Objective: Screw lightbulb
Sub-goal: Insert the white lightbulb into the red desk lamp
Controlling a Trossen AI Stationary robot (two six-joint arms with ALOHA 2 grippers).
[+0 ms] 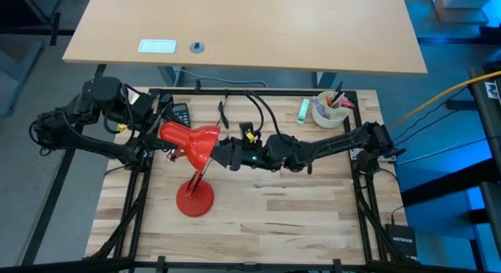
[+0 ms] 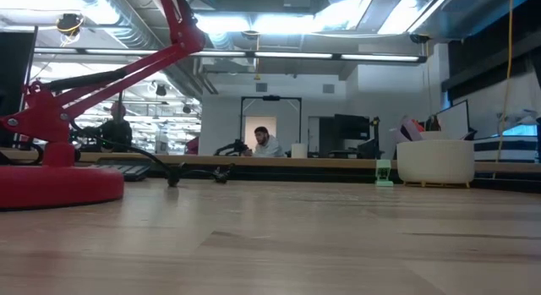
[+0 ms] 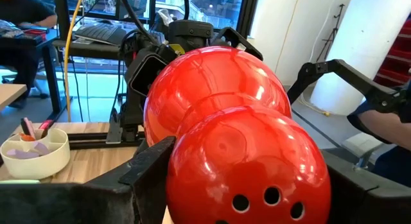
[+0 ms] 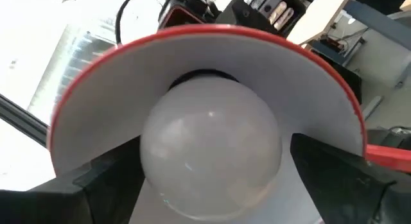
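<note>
From above I see the wooden table point(image 1: 258, 218) with wide bare board across its near half and down the right side, while everything I care about crowds the middle and far edge. The red lamp point(image 1: 194, 152) stands left of centre, its round base point(image 1: 194, 199) on the wood and its shade point(image 1: 205, 144) tipped toward the right arm. My left arm reaches in from the left edge, and its left claw point(image 3: 231, 185) is clamped on the back of the shade, a dark finger point(image 3: 144, 169) pressed to each side of the red shell. My right arm stretches in from the right edge across the middle, ending right at the shade's mouth, so there is almost no room between the two arms there. The lightbulb point(image 4: 210, 144) sits inside the white inner face of the shade, its base hidden in the socket behind it. The right claw point(image 4: 212, 179) stands released around it, fingers spread with a sliver of white showing on either side of the glass. A white cup of pens point(image 1: 330, 109) sits near the far right corner, a small green object point(image 1: 302, 109) just beside it, both well apart from the lamp.
</note>
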